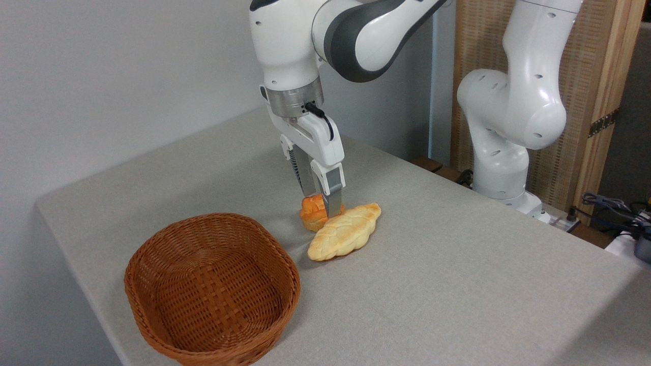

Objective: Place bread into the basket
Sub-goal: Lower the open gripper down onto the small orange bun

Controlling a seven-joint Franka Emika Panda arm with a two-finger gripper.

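My arm bends in from the upper right, wrist pointing straight down. The end effector [321, 202] hangs vertical, its two fingers [333, 195] lowered and wide open.

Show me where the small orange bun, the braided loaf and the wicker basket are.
small orange bun [311, 213], fixed camera, its left side beside the finger.
braided loaf [346, 232], fixed camera, middle of its plaited top.
wicker basket [285, 256], fixed camera, its right rim.

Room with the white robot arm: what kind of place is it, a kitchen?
Probably a robotics lab, not a kitchen. The arm is bolted beside a plain grey table, loose cables lie at the right, and only bread and a basket are set out.
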